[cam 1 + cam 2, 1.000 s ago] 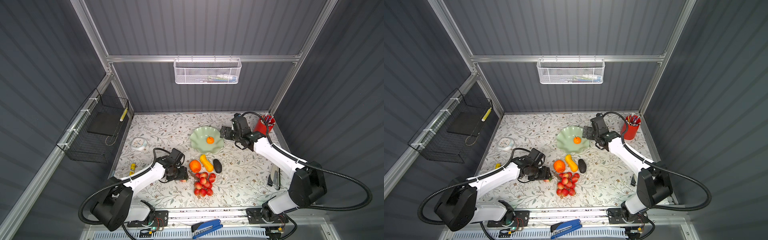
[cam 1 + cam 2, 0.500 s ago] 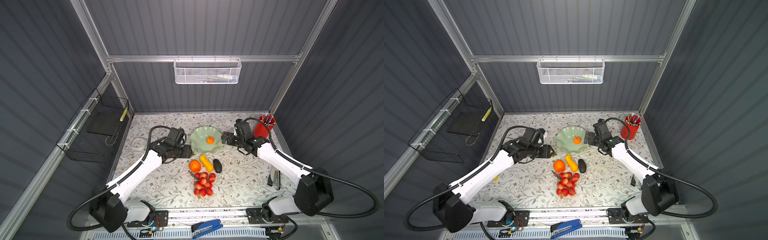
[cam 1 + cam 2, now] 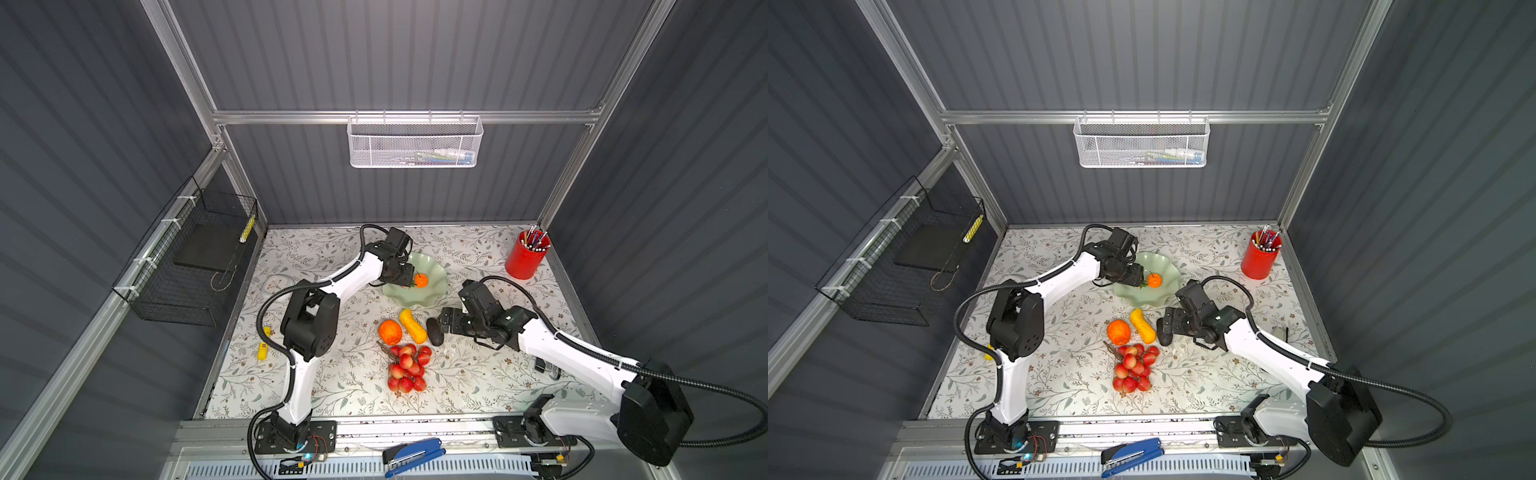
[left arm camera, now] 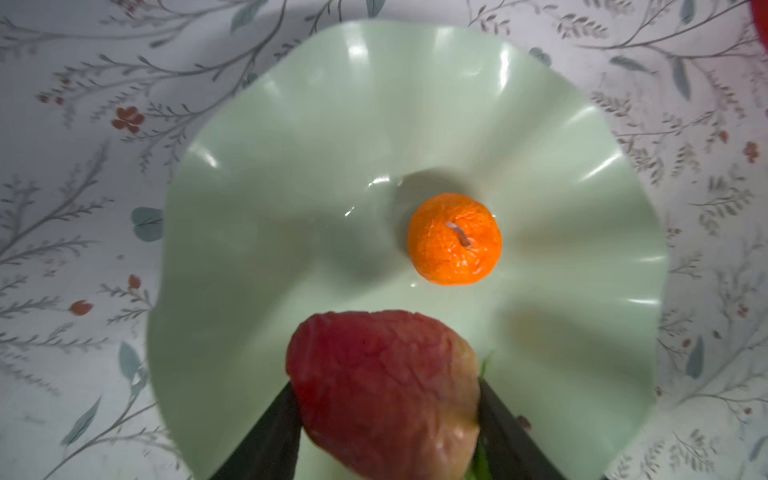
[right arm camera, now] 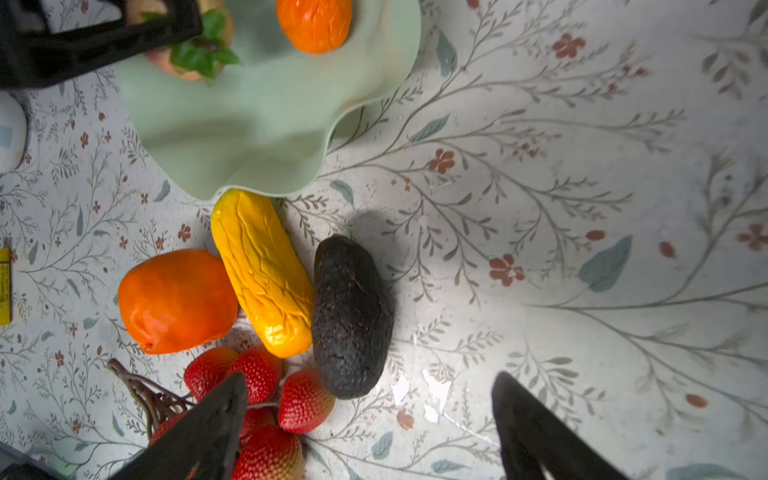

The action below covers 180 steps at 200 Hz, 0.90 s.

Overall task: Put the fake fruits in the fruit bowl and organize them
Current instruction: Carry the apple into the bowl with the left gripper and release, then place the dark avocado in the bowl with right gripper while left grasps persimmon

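The red plastic strawberry (image 4: 382, 382) is gripped in the left hand (image 3: 404, 277) above the glossy mint-green scalloped bowl (image 4: 291, 124), just beside the small orange (image 4: 455, 239) at its centre. It should be lowered close to the bowl's floor before release, so nothing is rolled out. The right hand (image 5: 370, 380) is open and empty by the dark avocado (image 5: 353, 316) on the tabletop (image 5: 582, 208).

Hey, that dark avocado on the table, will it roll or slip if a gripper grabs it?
Probably little rolling: the avocado lies on its long side, seemingly touching the yellow fruit. Its rough, pebbly skin should give decent grip. As fake fruit, it is likely light.
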Motion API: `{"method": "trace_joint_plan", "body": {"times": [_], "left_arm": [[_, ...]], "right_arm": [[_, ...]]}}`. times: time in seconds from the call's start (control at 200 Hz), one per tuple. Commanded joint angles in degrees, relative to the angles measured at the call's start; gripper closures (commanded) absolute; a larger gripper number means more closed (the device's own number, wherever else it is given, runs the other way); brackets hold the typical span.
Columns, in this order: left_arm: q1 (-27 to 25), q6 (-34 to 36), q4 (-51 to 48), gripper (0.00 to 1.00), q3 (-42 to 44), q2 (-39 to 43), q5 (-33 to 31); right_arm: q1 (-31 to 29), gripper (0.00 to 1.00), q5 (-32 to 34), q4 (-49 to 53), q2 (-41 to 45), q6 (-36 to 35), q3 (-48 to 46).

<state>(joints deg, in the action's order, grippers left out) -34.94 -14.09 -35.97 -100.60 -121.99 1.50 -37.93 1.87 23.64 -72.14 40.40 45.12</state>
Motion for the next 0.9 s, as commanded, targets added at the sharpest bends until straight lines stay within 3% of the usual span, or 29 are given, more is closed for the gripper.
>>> {"method": "trace_joint_plan", "body": {"times": [0.0, 0.11, 0.25, 0.455, 0.53, 0.675, 0.895], "left_arm": [[0.0, 0.7, -0.7, 0.40, -3.8, -3.0, 0.0], [0.0, 0.5, -1.2, 0.33, -5.2, -4.7, -0.1], [0.0, 0.1, -2.2, 0.17, -6.6, -3.4, -1.0], [0.1, -0.8, 0.2, 0.01, -7.7, 5.0, -3.8], [0.1, -1.3, 2.9, 0.00, -5.7, 10.0, -5.7], [0.3, -3.1, 9.7, 0.00, 5.7, 23.3, -12.2], [0.6, -10.3, 14.5, 0.00, 33.3, 42.9, -21.0]], "right_arm": [[-1.4, 0.12, 0.0, -1.0, -2.1, 3.1, -0.7], [-1.7, 0.15, -0.3, -4.4, -5.7, 3.7, 0.3], [-2.1, 0.18, -0.6, -6.9, -10.6, 4.7, 2.0], [-2.7, 0.24, 0.1, -8.7, -17.4, 5.6, 4.8], [-2.8, 0.27, 0.3, -8.7, -19.7, 5.6, 6.0], [-2.9, 0.37, 1.3, -9.0, -21.9, 6.9, 5.7], [-2.9, 0.55, 3.9, -8.5, -18.8, 8.1, 1.9]]}}
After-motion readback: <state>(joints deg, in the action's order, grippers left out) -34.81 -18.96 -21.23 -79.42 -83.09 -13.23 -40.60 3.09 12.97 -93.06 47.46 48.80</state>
